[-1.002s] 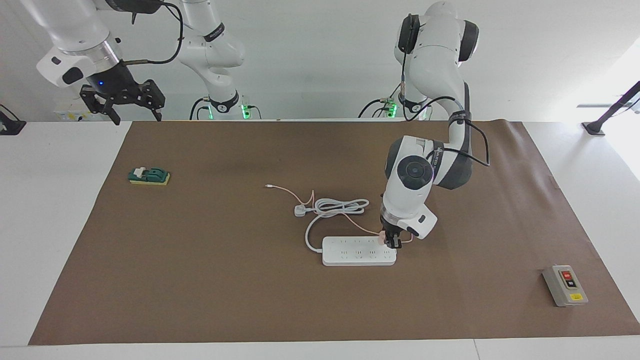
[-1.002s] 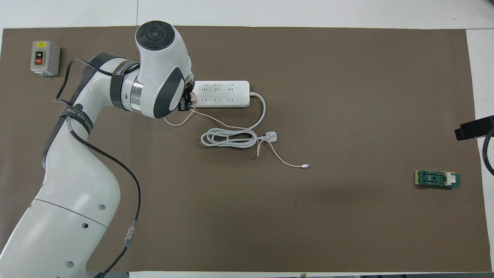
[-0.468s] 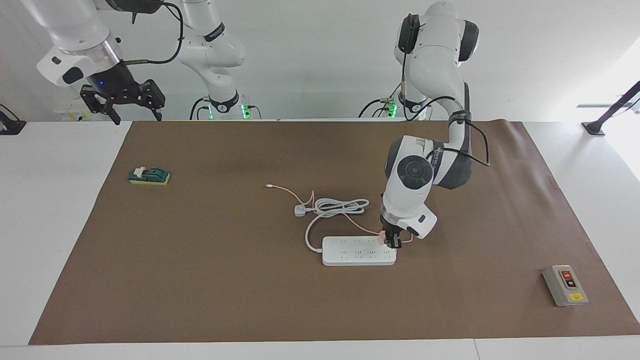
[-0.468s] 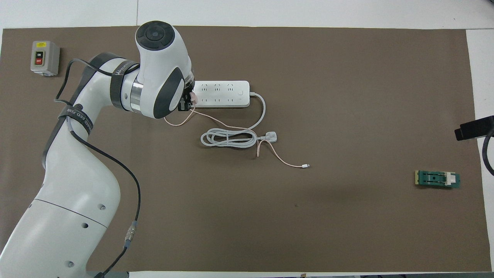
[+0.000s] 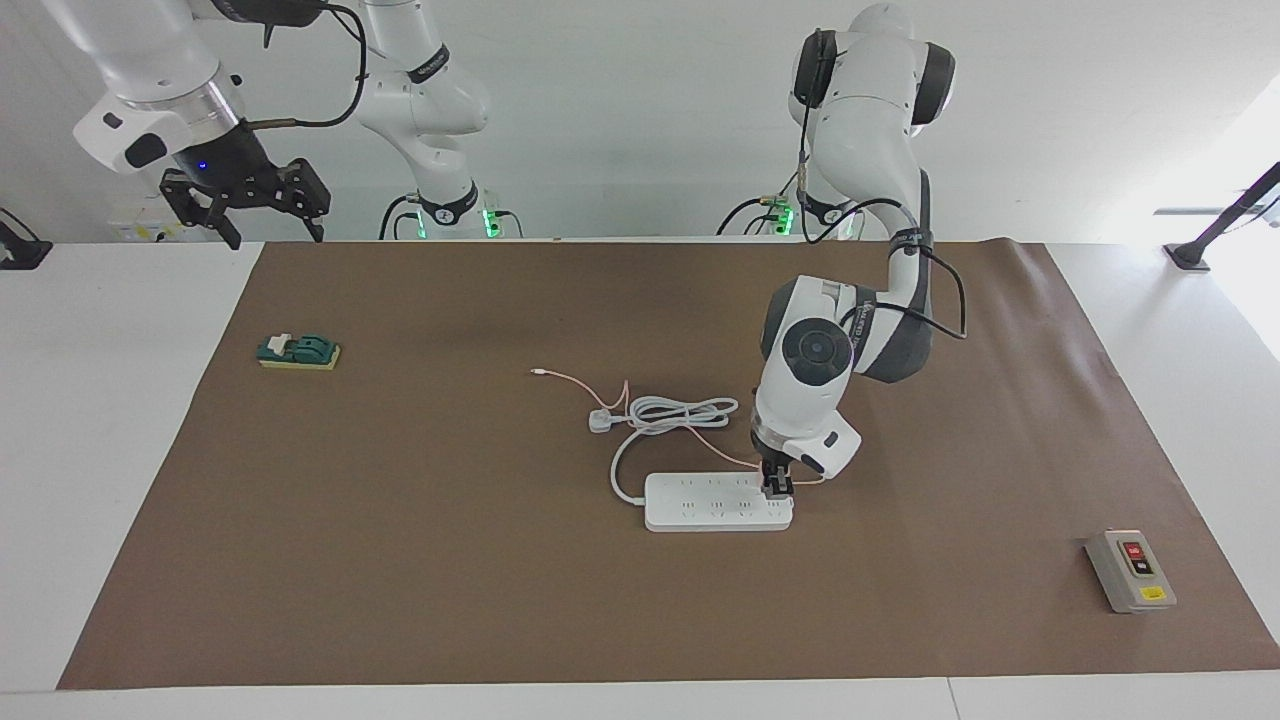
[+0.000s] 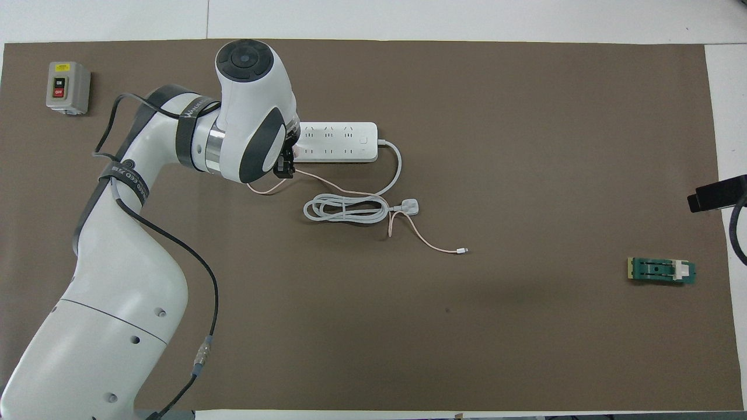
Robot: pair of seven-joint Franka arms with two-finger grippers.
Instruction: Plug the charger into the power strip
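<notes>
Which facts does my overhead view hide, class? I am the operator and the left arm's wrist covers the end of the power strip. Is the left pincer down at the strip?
Observer: Yes. In the facing view the left pincer is down on the power strip, at its end toward the left arm's end of the table.
Operator: Can you see the charger seated?
Observer: No. The charger's body is hidden at the pincer. Only its pink cable shows, running up to it.
Operator: And the right arm? I see just a dark bit at the edge.
Observer: It waits. The right pincer hangs open, high over the table edge at the right arm's end.
</notes>
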